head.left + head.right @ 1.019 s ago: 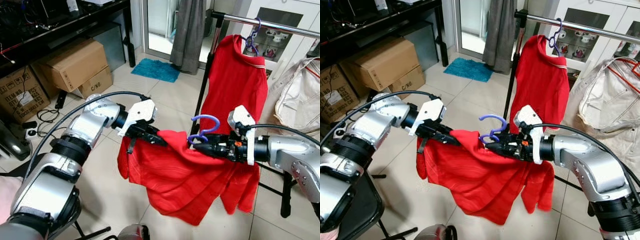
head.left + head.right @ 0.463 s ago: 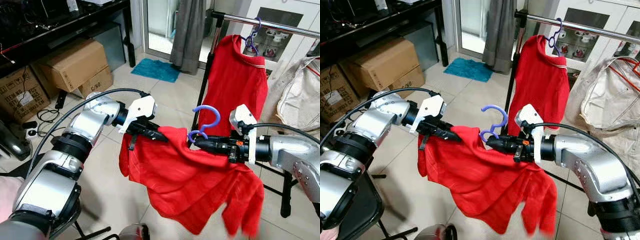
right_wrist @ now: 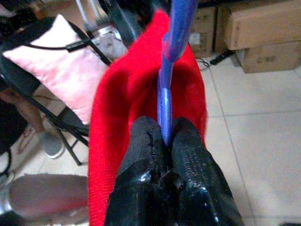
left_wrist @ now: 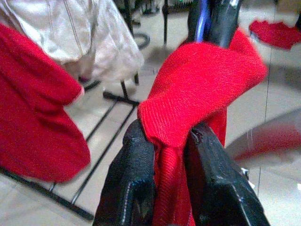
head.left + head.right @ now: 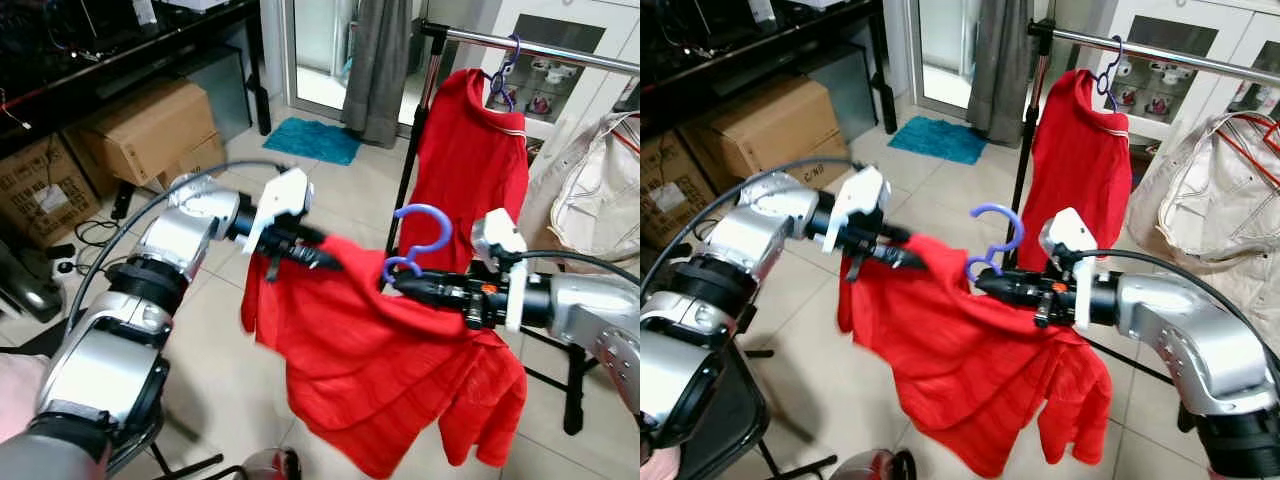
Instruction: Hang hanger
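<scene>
Fingers point(image 4: 207, 188) of the left gripper point(image 5: 318, 256) are clamped on a shoulder of the red shirt point(image 5: 370, 350), kept spread and off the floor. The blue hanger point(image 5: 415, 240) is pinched by the right gripper point(image 5: 415, 285), hook upward, below the rail point(image 5: 560, 50), probably so it can be hooked there.

Red shirt point(image 5: 370, 350) on purple hanger point(image 5: 418, 240), gripped by 2 grippers

Cardboard boxes point(image 5: 150, 130), teal mat point(image 5: 312, 139), grey curtain point(image 5: 377, 65).
</scene>
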Controlling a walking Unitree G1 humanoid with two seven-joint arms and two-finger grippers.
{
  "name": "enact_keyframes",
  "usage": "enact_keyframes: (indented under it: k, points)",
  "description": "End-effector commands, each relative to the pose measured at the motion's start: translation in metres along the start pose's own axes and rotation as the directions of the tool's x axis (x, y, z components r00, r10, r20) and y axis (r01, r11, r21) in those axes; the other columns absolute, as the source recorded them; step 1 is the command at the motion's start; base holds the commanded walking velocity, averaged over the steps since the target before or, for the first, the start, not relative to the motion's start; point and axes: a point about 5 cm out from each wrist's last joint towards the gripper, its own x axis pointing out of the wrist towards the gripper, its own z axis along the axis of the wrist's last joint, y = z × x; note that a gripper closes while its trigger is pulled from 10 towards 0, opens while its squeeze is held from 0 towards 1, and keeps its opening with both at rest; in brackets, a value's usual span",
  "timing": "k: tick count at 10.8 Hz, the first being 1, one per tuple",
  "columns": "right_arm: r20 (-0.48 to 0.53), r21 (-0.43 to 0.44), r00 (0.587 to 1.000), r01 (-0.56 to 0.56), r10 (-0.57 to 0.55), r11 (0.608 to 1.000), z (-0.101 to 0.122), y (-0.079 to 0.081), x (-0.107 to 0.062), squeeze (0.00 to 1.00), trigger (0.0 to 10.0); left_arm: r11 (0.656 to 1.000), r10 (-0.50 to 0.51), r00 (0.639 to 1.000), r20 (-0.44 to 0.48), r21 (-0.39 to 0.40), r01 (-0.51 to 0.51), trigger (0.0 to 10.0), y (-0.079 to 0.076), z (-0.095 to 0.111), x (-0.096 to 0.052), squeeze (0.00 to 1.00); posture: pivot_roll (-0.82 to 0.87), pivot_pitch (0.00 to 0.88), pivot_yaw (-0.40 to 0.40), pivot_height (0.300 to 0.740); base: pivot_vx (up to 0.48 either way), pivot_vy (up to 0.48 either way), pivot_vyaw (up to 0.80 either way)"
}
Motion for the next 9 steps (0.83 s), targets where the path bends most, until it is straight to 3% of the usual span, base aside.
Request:
enact_keyframes:
  k: [1, 4, 5, 6, 7, 8, 9]
  points:
    - [-0.023, -0.021, 0.999, 0.040, -0.040, 0.999, -0.001, -0.001, -0.008, 0.00, 0.0, 0.999, 0.020, 0.999, 0.038, 0.035, -0.022, 10.0, 0.004, 0.013, -0.007, 0.00, -0.05, 0.000, 0.077, 0.740, 0.000, 0.000, 0.00]
    - [0.007, 0.048, 0.999, 0.044, -0.045, 0.998, -0.014, 0.008, -0.011, 0.00, 0.0, 1.000, 0.021, 0.998, 0.051, 0.010, -0.021, 10.0, -0.002, 0.009, -0.012, 0.00, -0.03, 0.000, 0.057, 0.740, 0.000, 0.000, 0.00]
    - [-0.003, 0.050, 0.995, 0.104, -0.104, 0.993, -0.019, 0.003, -0.011, 0.00, 0.0, 0.997, 0.074, 0.996, 0.049, -0.020, -0.074, 10.0, -0.002, 0.003, -0.013, 0.00, -0.04, 0.000, 0.072, 0.740, 0.000, 0.000, 0.00]
    - [-0.008, 0.083, 0.964, 0.265, -0.265, 0.961, -0.030, -0.007, -0.016, 0.00, 0.0, 0.974, 0.227, 0.971, 0.069, -0.042, -0.224, 10.0, 0.001, -0.003, -0.013, 0.00, -0.04, 0.000, 0.071, 0.740, 0.000, 0.000, 0.00]
    - [-0.009, 0.123, 0.924, 0.381, -0.383, 0.916, -0.037, -0.013, -0.019, 0.00, 0.0, 0.938, 0.344, 0.937, 0.059, -0.066, -0.341, 10.0, 0.002, -0.009, -0.011, 0.00, -0.03, 0.000, 0.058, 0.740, 0.000, 0.000, 0.00]
    - [-0.012, 0.188, 0.839, 0.537, -0.545, 0.823, -0.050, -0.018, -0.019, 0.00, 0.0, 0.849, 0.515, 0.857, 0.010, -0.143, -0.508, 10.0, 0.000, -0.026, -0.007, 0.00, -0.01, 0.000, 0.036, 0.740, 0.000, 0.000, 0.00]
    - [-0.012, 0.212, 0.774, 0.620, -0.633, 0.755, -0.061, -0.016, -0.017, 0.00, 0.0, 0.747, 0.648, 0.761, -0.040, -0.165, -0.645, 10.0, -0.003, -0.041, -0.005, 0.00, 0.01, 0.000, 0.028, 0.740, 0.000, 0.000, 0.00]
